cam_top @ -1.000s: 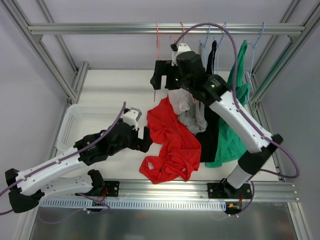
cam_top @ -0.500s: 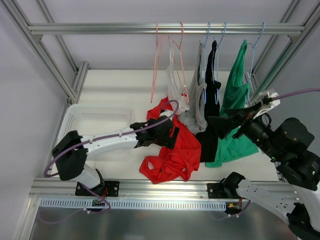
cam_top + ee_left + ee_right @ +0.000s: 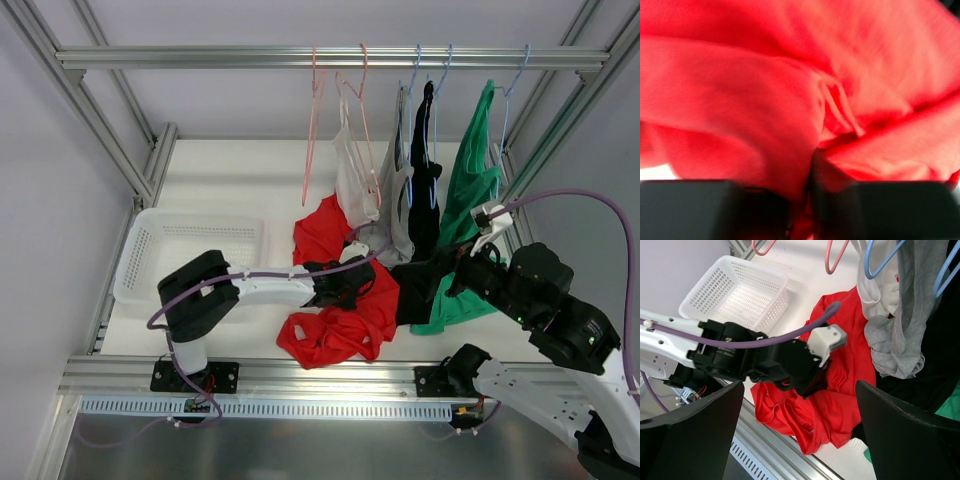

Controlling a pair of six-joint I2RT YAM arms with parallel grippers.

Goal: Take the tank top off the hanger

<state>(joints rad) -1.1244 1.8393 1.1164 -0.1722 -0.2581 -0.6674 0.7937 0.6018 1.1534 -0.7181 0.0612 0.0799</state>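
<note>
White table (image 3: 220,180), aluminium frame (image 3: 250,57); left end effector (image 3: 801,200) pinching red tank top (image 3: 345,320); right end effector (image 3: 799,440) spread wide.

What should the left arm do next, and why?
Probably lift the pinched fold and draw it toward the white basket: the left gripper fingers look closed on the red tank top, which already lies on the table, off any hanger.

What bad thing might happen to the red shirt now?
The left gripper seems to pinch only a fold of the red tank top, so it may slip out. The top's far edge sits right by the hanging grey top and white top; dragging might tug those off their hangers.
</note>
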